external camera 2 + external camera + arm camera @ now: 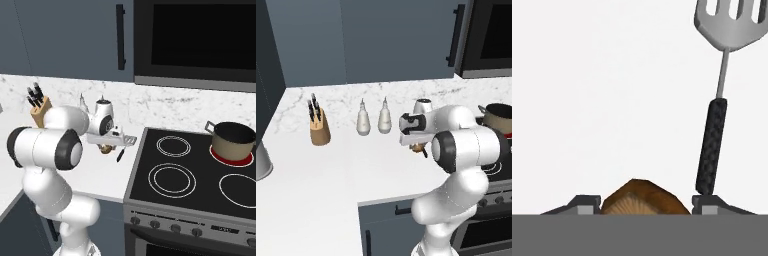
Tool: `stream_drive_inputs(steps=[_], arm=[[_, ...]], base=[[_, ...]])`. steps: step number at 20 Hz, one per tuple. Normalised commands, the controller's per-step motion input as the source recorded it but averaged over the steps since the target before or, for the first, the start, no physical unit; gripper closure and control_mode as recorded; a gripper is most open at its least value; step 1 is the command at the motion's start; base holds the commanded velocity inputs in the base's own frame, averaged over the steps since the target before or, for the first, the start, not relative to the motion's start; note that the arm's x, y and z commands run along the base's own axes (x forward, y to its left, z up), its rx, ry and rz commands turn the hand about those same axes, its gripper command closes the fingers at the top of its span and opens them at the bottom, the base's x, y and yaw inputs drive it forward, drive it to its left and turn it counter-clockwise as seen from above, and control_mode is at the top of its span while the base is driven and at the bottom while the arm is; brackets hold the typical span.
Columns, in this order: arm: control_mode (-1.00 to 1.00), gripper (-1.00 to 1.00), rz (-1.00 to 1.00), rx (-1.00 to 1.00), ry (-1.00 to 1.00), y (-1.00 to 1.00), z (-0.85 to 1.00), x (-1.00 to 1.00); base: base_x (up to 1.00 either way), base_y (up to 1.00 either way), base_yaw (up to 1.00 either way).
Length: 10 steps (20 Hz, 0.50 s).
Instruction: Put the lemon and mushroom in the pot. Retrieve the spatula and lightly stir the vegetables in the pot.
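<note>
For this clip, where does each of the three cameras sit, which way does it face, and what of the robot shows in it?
Left base view: behind the arm to its left, facing forward and down over the counter and knife block; the white arm rises at lower right.
Right base view: behind to its right, facing the stove and pot; the arm rises at lower left.
Hand view: on the hand, looking along the gripper at the mushroom between its finger tips, spatula beside.
Shared: both base views show the gripper over the mushroom, and the pot.

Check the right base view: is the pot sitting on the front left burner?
No, the pot stands on the glowing red burner at the back right of the stove, far from the front left ring.
</note>
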Motion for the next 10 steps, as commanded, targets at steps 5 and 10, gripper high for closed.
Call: stream_drive_inputs(steps=[5,10], arm=[[-1.0,1.0,0.07,0.08,-0.12,-0.13,1.0,-0.78],[-1.0,1.0,0.04,0.01,-0.12,-0.27,0.91,-0.94]], base=[[0.0,0.0,0.0],[0.0,0.0,0.0]])
